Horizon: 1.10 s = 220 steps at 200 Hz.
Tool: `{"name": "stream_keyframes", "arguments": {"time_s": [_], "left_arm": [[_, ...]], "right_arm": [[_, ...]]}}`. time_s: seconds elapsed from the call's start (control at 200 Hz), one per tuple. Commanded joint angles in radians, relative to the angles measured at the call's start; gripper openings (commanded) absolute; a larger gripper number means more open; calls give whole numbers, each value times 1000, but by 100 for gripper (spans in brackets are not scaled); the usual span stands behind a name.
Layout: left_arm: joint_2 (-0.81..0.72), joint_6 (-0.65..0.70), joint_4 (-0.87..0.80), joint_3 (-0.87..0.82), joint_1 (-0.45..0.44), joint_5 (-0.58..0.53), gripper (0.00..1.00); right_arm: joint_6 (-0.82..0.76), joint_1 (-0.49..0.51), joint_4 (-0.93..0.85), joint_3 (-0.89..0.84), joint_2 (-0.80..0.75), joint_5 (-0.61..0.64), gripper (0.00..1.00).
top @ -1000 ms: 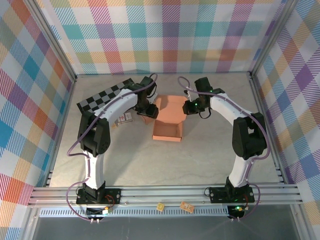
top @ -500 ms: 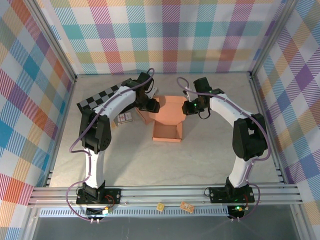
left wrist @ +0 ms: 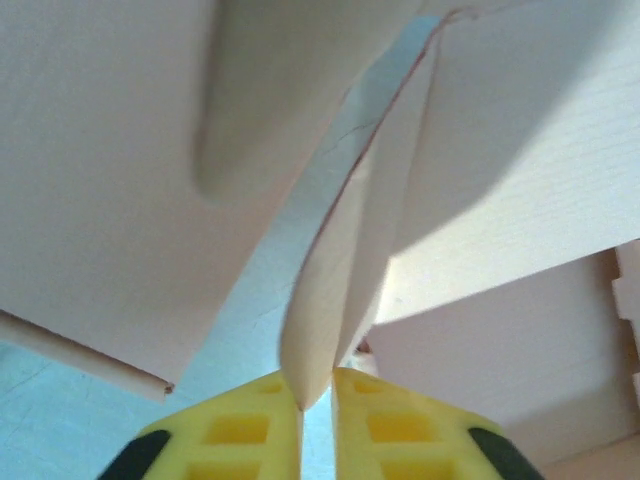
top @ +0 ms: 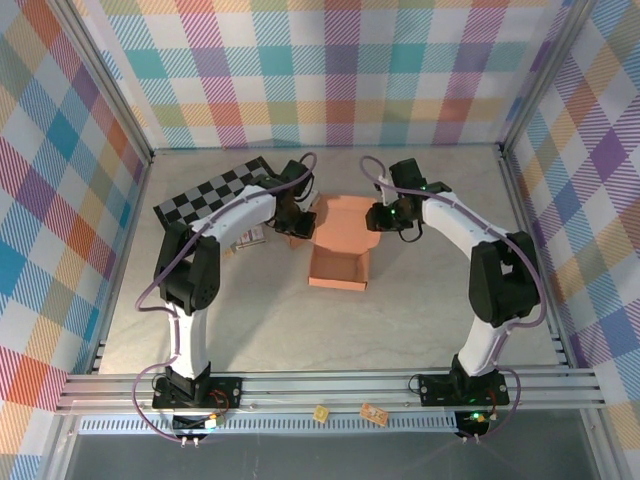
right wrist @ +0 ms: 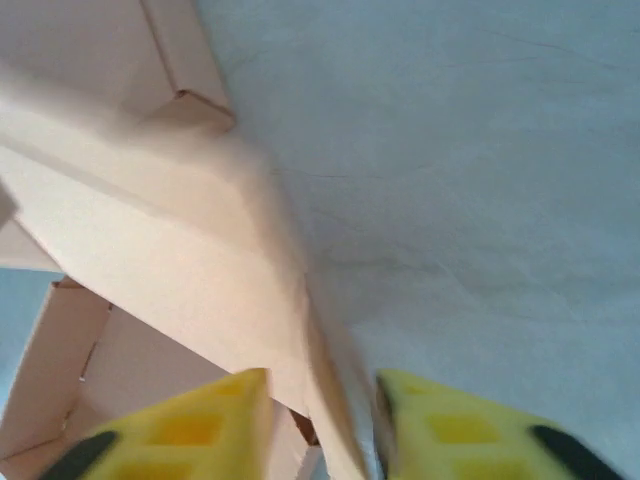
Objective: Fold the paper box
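The salmon paper box [top: 340, 262] lies open in the middle of the table, its back panel raised. My left gripper [top: 299, 221] is at the box's left side. In the left wrist view its yellow fingers [left wrist: 250, 425] pinch the folded edge of a box flap [left wrist: 335, 300], and the gripper [left wrist: 317, 395] is shut on it. My right gripper [top: 384, 216] is at the box's right back corner. In the right wrist view a box wall [right wrist: 200, 250] runs down between its parted yellow fingers [right wrist: 190, 425], and the gripper [right wrist: 322, 420] is open. That view is blurred.
A black-and-white checkered mat [top: 205, 195] lies at the back left, with a small card [top: 249, 237] beside the left arm. Plaid walls close in three sides. An aluminium rail [top: 330, 385] runs along the near edge, with two small tags [top: 374, 411] in front of it.
The left gripper has closed on the box's left flap. The right gripper has gone from shut to open. The box has shifted slightly toward the right and nearer.
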Motion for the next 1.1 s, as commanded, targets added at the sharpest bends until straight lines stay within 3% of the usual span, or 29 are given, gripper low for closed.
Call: {"name": "stream_keyframes", "arguments": {"time_s": [0.0, 0.18, 0.32, 0.435, 0.54, 0.68, 0.95, 1.095], "left_arm": [[-102, -49, 74, -57, -26, -60, 11], [-149, -106, 122, -125, -55, -63, 8], [-166, -148, 126, -152, -84, -71, 7], [-183, -150, 146, -179, -96, -74, 8], [-175, -130, 135, -177, -96, -64, 8], [-159, -117, 126, -161, -96, -52, 8], [-149, -120, 132, -164, -96, -54, 8], [-141, -115, 126, -160, -96, -51, 8]], "right_arm": [[134, 3, -18, -37, -105, 79, 45], [363, 6, -53, -179, -241, 111, 50], [454, 56, 54, -357, -365, 51, 50], [421, 74, 144, -417, -359, 41, 49], [270, 66, 168, -361, -267, 48, 48], [114, 56, 126, -267, -118, -9, 35], [154, 36, 158, -328, -155, -47, 29], [184, -17, 203, -383, -181, -136, 28]]}}
